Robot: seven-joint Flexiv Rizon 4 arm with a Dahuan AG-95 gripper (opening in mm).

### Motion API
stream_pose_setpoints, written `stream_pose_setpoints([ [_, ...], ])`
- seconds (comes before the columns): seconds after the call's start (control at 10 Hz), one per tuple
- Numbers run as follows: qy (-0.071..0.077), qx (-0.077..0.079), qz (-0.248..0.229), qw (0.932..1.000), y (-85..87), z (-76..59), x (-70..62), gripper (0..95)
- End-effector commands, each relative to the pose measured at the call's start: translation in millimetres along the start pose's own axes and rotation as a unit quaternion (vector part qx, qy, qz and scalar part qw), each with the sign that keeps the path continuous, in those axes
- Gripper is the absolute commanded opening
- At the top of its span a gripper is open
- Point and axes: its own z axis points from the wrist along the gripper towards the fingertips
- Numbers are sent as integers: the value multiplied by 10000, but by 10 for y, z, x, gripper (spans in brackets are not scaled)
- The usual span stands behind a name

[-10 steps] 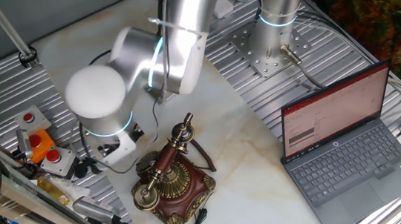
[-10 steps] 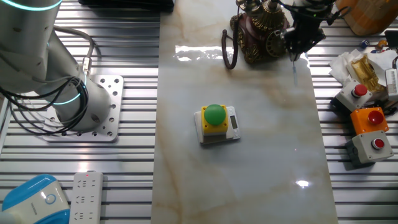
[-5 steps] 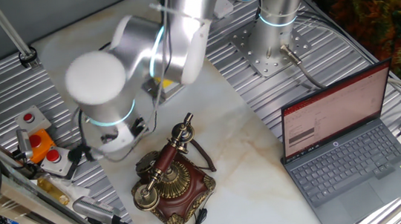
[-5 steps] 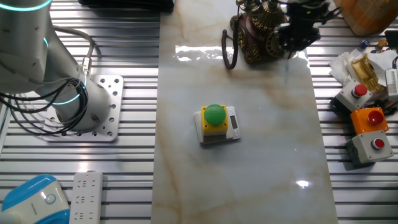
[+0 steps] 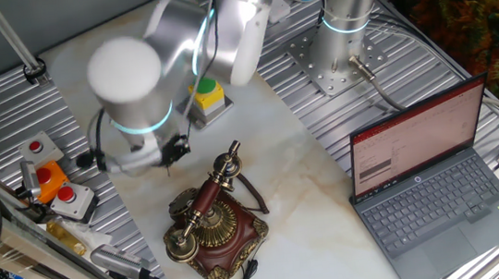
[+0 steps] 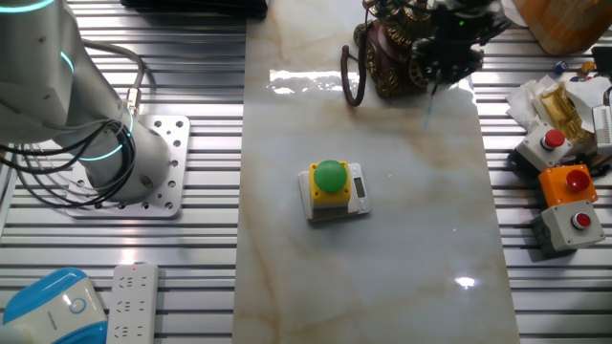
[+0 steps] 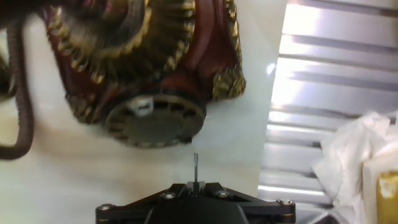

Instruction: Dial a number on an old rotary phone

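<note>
1. The phone point(image 5: 210, 227) sits at one end of the marble slab point(image 6: 382, 229), close to the slab's edge and to the corner by the grey button boxes point(image 6: 564, 225). Its dial point(image 7: 154, 119) faces out over the slab, which leaves it open to the arm from that side.
2. The handset point(image 5: 203, 207) lies across the cradle on top, and the black cord point(image 6: 350, 76) loops onto the slab beside the base; neither covers the dial.
3. The gripper point(image 7: 194, 186) hovers just off the dial's rim, over bare slab. In the hand view the jaws are shut tight on a thin pin point(image 7: 195, 167) that sticks out toward the dial; the pin is likely there because the finger holes are too small for the jaws themselves.
4. The pin's tip is near the dial but apart from it, not in any hole. I judge the dialing has yet to start, or the tip sits between strokes.
5. The yellow box point(image 6: 333, 189) with its green button stands mid-slab, well apart from the phone and out of the way.
6. Hard to make out:
   - The dial's digits are blurred, and the phone's upper part is cut off by the frame in the hand view.
   - In one fixed view the gripper shows below the arm's big joint, its jaws hard to read, and the dial is barely visible behind the handset.
   - In the other fixed view the gripper is a dark shape over the phone, jaws unreadable.
</note>
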Motion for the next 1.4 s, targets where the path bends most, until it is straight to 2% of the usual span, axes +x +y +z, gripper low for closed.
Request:
stream_pose_setpoints([
  [0.1, -35, 116, 709, 9974, 98, -61, 292, 0],
  [0.2, -68, 149, 1024, 9946, 131, -47, 391, 0],
  [0.3, -80, 183, 1195, 9926, 141, -30, 431, 0],
  [0.5, -138, 216, 1854, 9823, 166, 17, 537, 0],
  [0.7, -187, 207, 2281, 9732, 207, 36, 625, 0],
  [1.0, -335, 228, 2972, 9539, 284, 87, 675, 0],
  [1.4, -448, 282, 3546, 9335, 284, 144, 693, 0],
])
